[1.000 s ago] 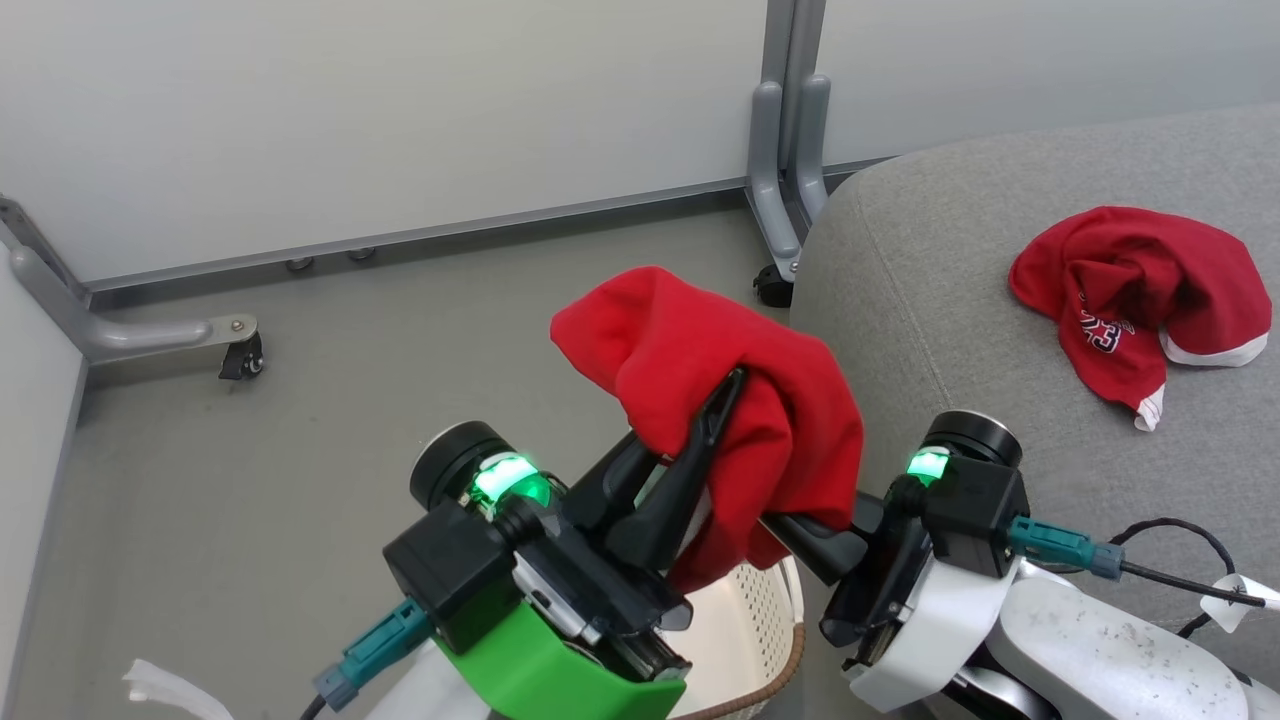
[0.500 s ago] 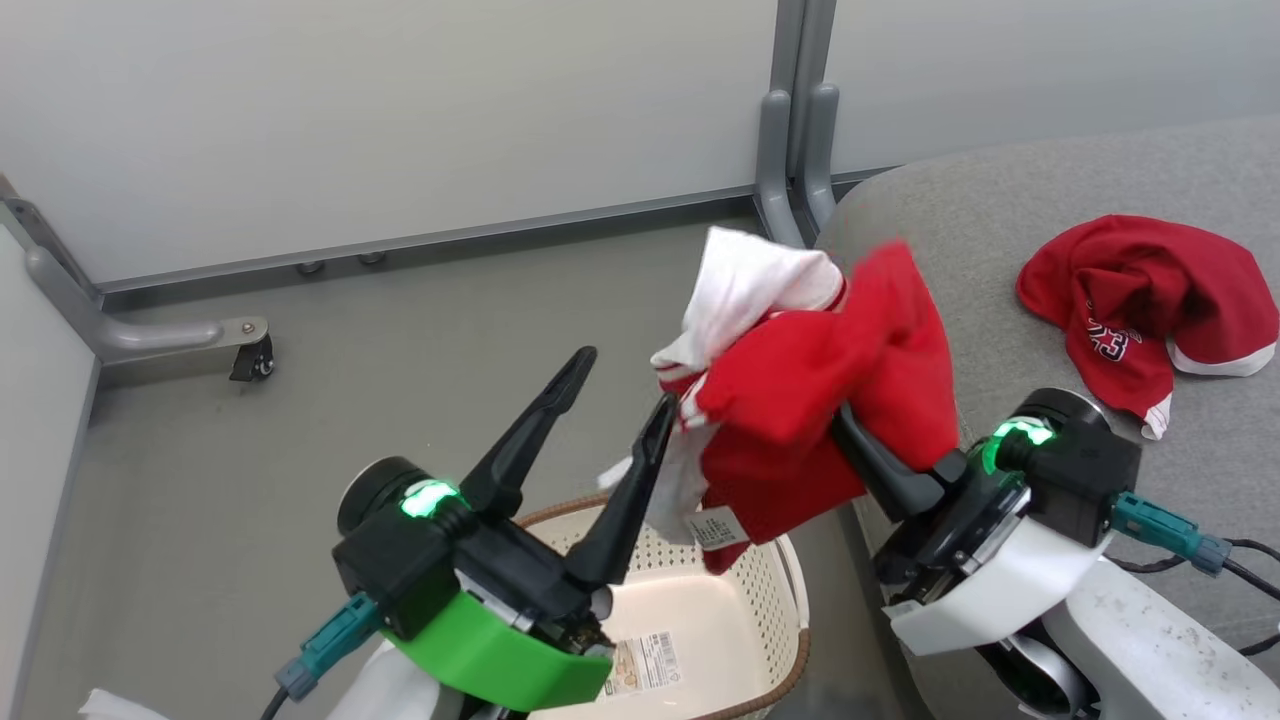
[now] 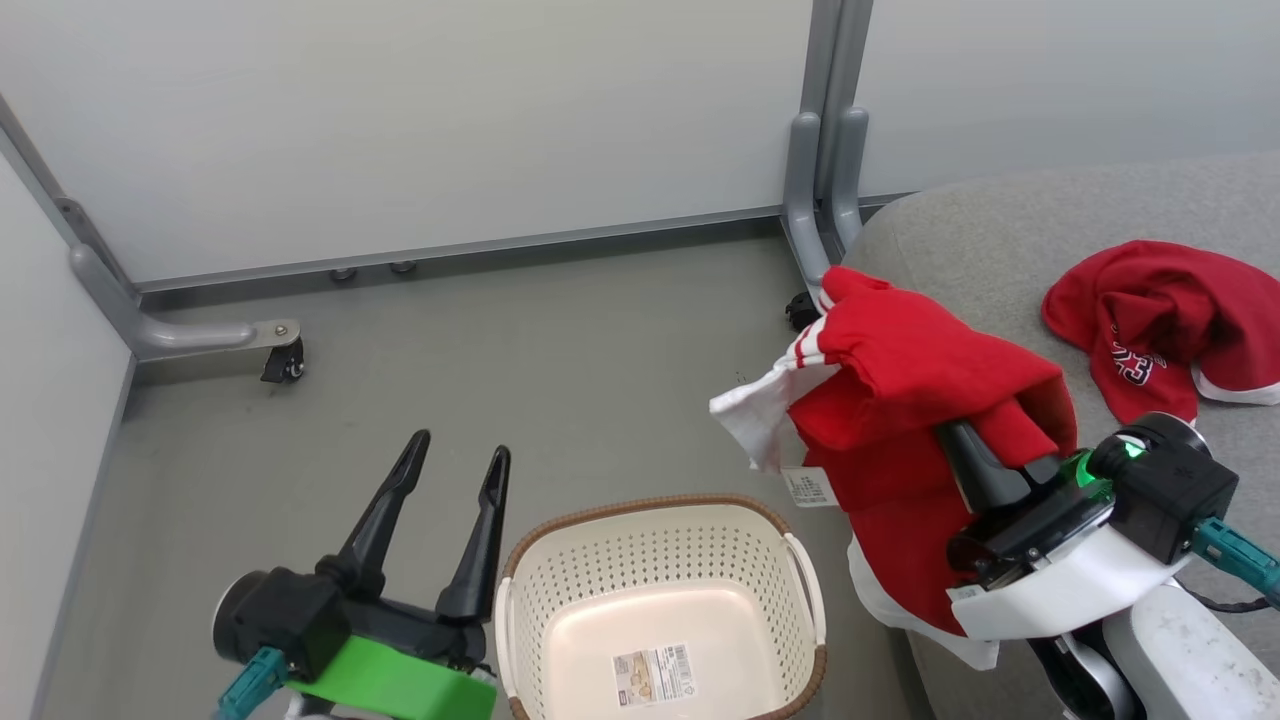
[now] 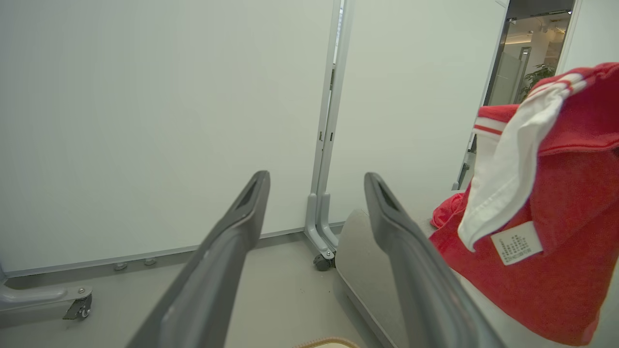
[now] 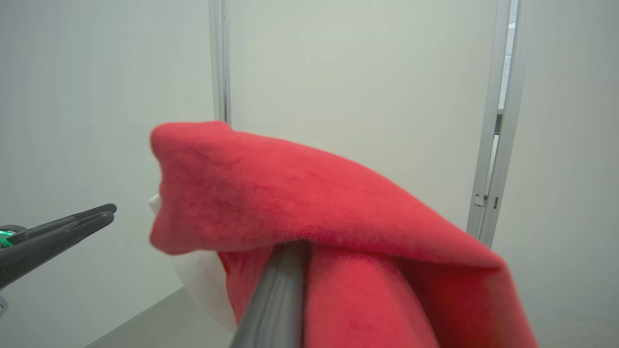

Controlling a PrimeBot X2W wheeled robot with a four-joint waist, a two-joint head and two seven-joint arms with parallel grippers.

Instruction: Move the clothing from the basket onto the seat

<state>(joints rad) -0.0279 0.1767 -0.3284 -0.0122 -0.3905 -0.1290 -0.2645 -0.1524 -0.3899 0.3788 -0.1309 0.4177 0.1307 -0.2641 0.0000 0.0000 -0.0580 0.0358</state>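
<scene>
Red soft cloth, likely light and limp, is sagging from your right gripper (image 3: 962, 440), which is pinching a bunched fold of the garment (image 3: 920, 385) by the edge of the seat (image 3: 960, 235), beside the basket (image 3: 650, 503), while your left gripper (image 3: 460, 447) is gaping wide, holding nothing.

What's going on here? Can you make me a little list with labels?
basket: on the floor, only a paper label inside
left pincer: open, empty, beside the basket
right pincer: shut on the red garment, held up at the edge of the seat
number 23 garment: lying on the seat
left to do: set the red garment on the seat
</scene>
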